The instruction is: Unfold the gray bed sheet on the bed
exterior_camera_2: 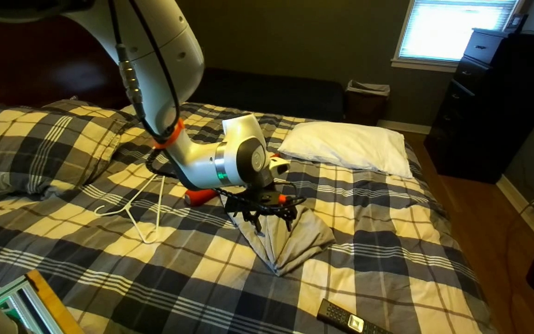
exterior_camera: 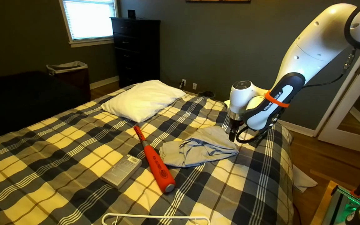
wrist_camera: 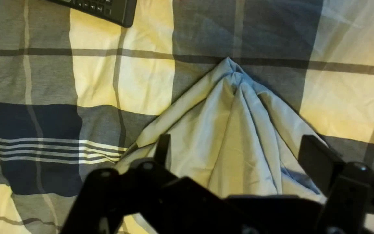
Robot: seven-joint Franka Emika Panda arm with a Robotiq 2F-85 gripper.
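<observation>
The gray bed sheet (exterior_camera: 200, 148) lies bunched and wrinkled on the plaid bed (exterior_camera: 58, 168). In an exterior view the sheet (exterior_camera_2: 306, 236) narrows to a gathered point on the bed (exterior_camera_2: 202, 273). In the wrist view the sheet (wrist_camera: 229, 130) fans out in folds from that gathered tip, over the plaid cover (wrist_camera: 34, 126). My gripper (exterior_camera_2: 274, 228) is open above the sheet, pointing down. In the wrist view the open fingers (wrist_camera: 239, 149) stand wide apart with sheet visible between them and nothing held. The gripper body hides the sheet's lower part there. My gripper (exterior_camera: 232, 137) is at the sheet's edge in an exterior view.
A white pillow (exterior_camera: 145, 98) lies behind the sheet. An orange-red bat (exterior_camera: 156, 165) lies beside the sheet, and a gray box (exterior_camera: 122, 171) lies by the bat. A white hanger (exterior_camera_2: 130, 206) and a black remote (exterior_camera_2: 350, 320) also lie on the bed.
</observation>
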